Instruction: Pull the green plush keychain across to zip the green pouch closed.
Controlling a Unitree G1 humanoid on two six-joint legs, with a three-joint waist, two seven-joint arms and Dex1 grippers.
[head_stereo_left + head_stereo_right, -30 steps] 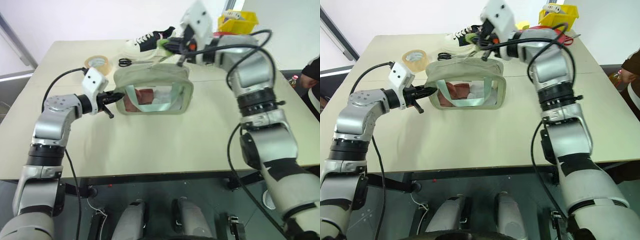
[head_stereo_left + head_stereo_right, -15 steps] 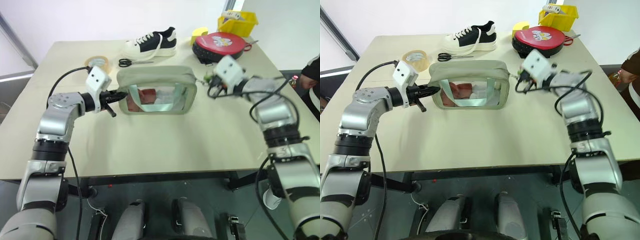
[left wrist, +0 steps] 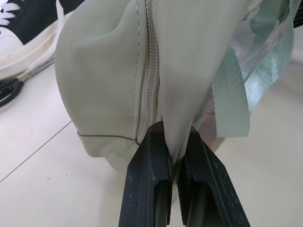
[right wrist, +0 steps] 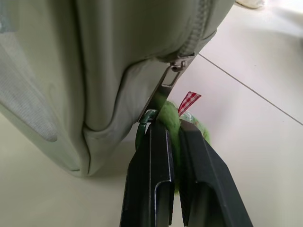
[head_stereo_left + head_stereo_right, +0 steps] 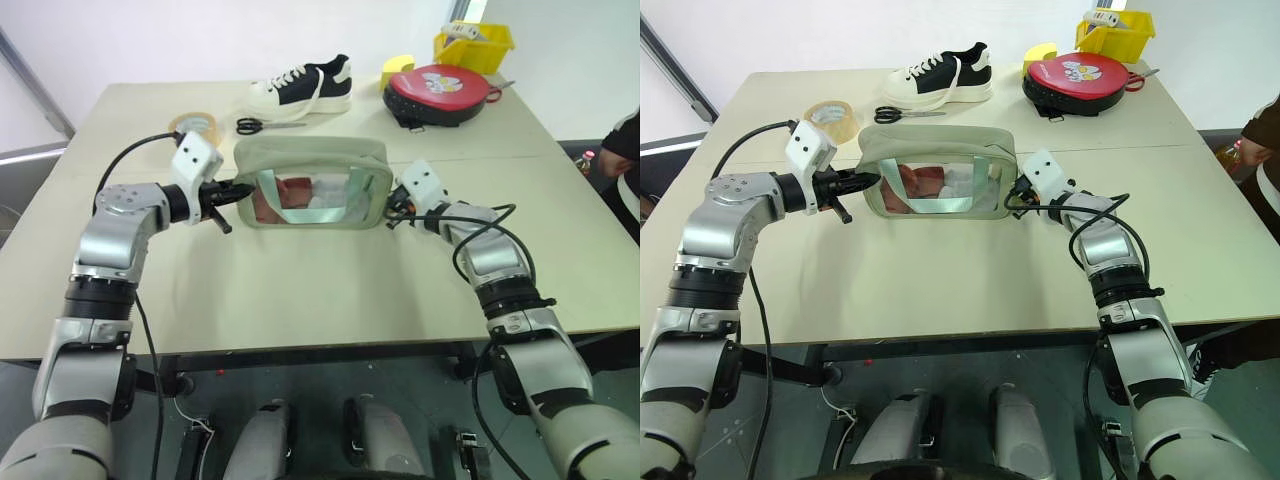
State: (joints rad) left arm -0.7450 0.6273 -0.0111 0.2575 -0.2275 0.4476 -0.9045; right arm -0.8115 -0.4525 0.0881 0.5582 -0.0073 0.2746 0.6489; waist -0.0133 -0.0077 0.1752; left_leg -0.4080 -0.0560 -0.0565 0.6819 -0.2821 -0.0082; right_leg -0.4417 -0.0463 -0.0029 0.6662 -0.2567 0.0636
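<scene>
Both arms reach level toward the green pouch — left end effector pinching its end fabric, right end effector clamped on the green plush keychain at the opposite end.

Green plush keychain mostly hidden between right claw fingers; person cut off by edge.

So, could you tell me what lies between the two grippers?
The green pouch spans it in the head views: left gripper pinches one end, right gripper is at the other.
</scene>
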